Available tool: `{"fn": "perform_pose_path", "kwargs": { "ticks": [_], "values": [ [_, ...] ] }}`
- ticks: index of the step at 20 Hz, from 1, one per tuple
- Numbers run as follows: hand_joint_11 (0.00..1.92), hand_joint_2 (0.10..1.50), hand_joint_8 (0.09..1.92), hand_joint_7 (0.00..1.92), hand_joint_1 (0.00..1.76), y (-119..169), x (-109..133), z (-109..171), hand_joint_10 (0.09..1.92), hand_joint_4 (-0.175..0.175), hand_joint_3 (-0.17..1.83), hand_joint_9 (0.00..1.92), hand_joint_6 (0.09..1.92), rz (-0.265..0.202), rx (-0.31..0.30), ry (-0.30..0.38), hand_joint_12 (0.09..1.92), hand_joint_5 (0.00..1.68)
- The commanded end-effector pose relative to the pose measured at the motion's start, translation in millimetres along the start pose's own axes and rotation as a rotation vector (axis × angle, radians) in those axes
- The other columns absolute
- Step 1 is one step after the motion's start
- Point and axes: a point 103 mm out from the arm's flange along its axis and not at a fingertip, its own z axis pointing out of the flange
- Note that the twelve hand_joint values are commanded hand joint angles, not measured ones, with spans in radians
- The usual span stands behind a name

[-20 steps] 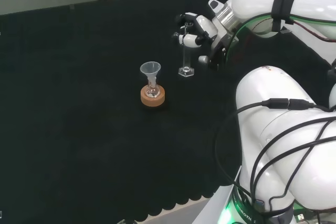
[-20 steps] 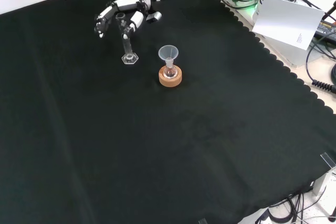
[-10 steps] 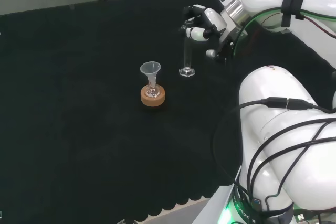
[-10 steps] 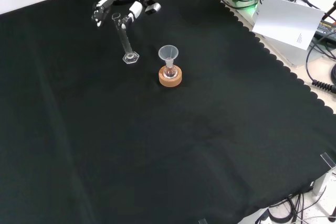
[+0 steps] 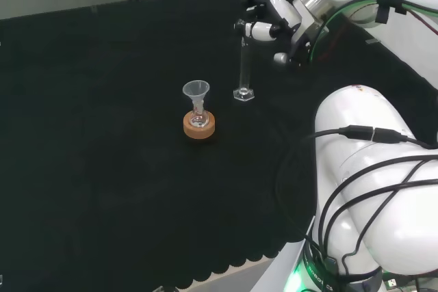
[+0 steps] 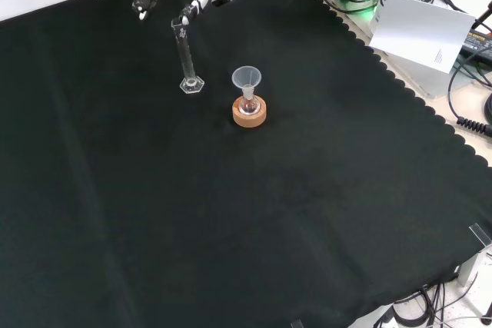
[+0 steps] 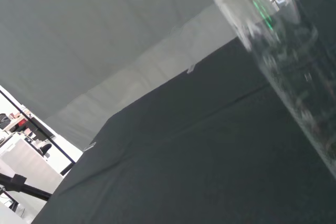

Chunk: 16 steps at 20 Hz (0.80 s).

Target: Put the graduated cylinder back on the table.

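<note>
Just below fingers (image 5: 252,30): graduated cylinder (image 5: 243,72).

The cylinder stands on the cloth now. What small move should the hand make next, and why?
Probably lift the hand up and away. The graduated cylinder stands upright on its base beside the funnel, and the fingers are open at its top, so the placing looks done.

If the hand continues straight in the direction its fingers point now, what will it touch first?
Probably the top of the cylinder. In the head view the hand has its fingers pointing left, just above and to the right of the cylinder's rim. Depth is unclear, so the fingers might pass just over it, toward bare cloth.
</note>
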Motion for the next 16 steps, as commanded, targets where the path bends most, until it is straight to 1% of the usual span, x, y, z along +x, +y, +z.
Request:
{"fn": "perform_pose_path", "kwargs": {
  "ticks": [1,5,10,13,16],
  "values": [
    [0.36,0.93,0.67,0.31,0.80,-3,16,-17,0.09,-0.064,-0.17,0.77,0.32,-0.022,0.004,-0.024,1.36,0.38],
    [0.35,0.93,0.67,0.31,0.80,-4,23,-26,0.09,-0.064,-0.17,0.77,0.29,-0.032,0.000,-0.036,1.37,0.39],
    [0.35,0.93,0.67,0.30,0.79,-8,38,-44,0.09,-0.063,-0.17,0.76,0.26,-0.043,0.012,-0.074,1.37,0.40],
    [0.35,0.93,0.67,0.30,0.79,-14,44,-52,0.09,-0.063,-0.17,0.76,0.26,-0.043,0.037,-0.110,1.37,0.40],
    [0.35,0.93,0.67,0.30,0.79,-24,50,-63,0.09,-0.062,-0.17,0.76,0.25,-0.037,0.085,-0.173,1.37,0.41]
  ]
}}
